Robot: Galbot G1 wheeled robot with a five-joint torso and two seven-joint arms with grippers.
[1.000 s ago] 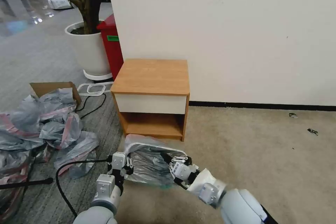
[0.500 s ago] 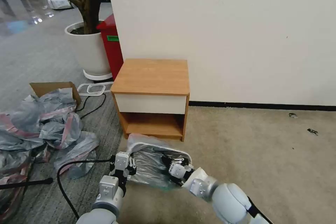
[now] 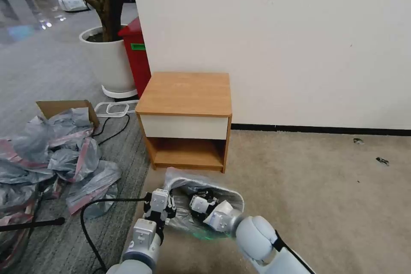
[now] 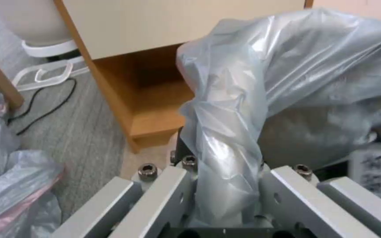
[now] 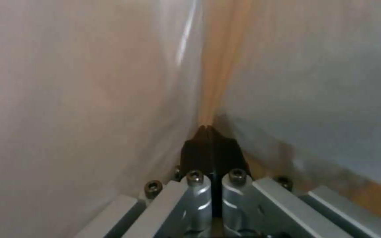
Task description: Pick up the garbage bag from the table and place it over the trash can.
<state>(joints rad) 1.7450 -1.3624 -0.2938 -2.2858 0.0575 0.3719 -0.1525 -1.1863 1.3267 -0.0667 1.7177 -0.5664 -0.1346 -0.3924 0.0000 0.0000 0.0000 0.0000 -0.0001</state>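
Here, nearest the camera, both arms reach forward and down to the trash can [image 3: 237,200] on the beige carpet, just in front of the table [image 3: 185,94]. The left gripper [image 3: 165,213] sits at the can's left rim, its fingers clamped on a bunched fold of the garbage bag [image 3: 180,177]; in the left wrist view the grey film [image 4: 226,138] runs straight down between the two finger plates of that gripper [image 4: 226,198]. The right gripper [image 3: 198,202] is inside the lined can, and in the right wrist view its black fingertips [image 5: 209,145] are pressed together with the bag's film [image 5: 89,82] close around them on both sides; whether a fold is caught between them cannot be told. The bag is draped over the can's far rim and hangs into its opening. Compared with one second ago, the can and bag lie farther right and lower in the head view, the left gripper has followed them rightward, and the right gripper has gone from the near right rim into the opening. Farther left, a heap of grey-and-pink bags [image 3: 55,154] lies on the floor unchanged.
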